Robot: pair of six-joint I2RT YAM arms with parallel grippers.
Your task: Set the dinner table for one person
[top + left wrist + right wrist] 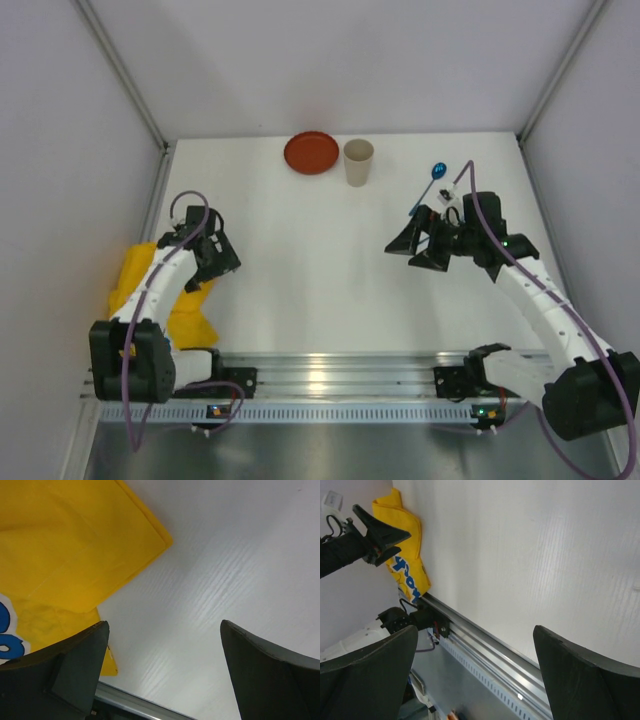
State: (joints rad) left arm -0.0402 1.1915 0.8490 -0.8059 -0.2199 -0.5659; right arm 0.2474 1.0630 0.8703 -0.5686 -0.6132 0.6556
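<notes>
The white dinner table [320, 270] has an aluminium rail [330, 375] along its near edge. A red plate [311, 153] and a beige cup [358, 162] stand at the back middle. A blue-handled spoon [431, 184] lies at the back right. My left gripper [203, 273] is open and empty, low over the edge of the crumpled yellow mat [150, 290]; the mat fills the upper left of the left wrist view [70, 545]. My right gripper [415, 250] is open and empty above the table's right middle, near the spoon.
White walls enclose the table on three sides. In the right wrist view the yellow mat [405, 555], the left arm [355, 542] and the rail [490, 640] show beyond my open fingers [580, 675].
</notes>
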